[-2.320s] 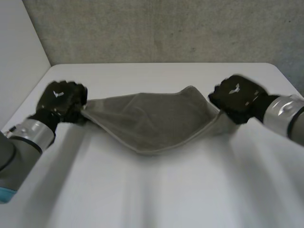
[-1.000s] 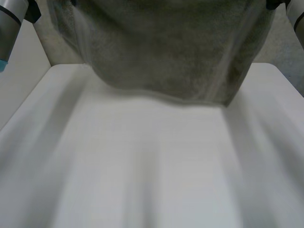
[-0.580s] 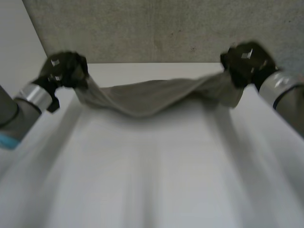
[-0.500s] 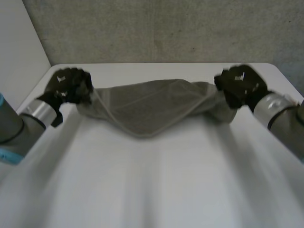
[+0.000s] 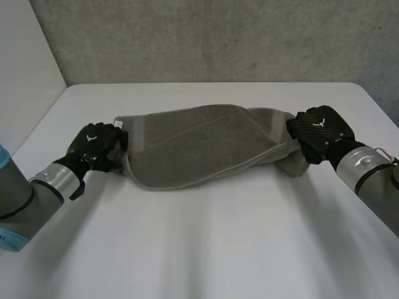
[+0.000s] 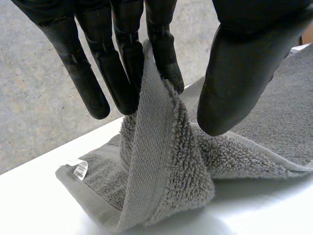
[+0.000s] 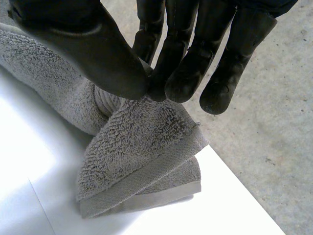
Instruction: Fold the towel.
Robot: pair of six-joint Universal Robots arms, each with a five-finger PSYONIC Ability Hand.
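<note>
The towel (image 5: 199, 144) is lying doubled across the middle of the desk (image 5: 206, 249). Its left end is being pinched by the left hand (image 5: 95, 147), its right end by the right hand (image 5: 321, 131). Being soft, limp and light, it is best gripped at the corners.

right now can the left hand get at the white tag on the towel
Probably, but not freely: the tag lies uncovered on the towel corner just past the left hand's fingertips, yet that hand is pinching the towel and would have to let go first.
</note>
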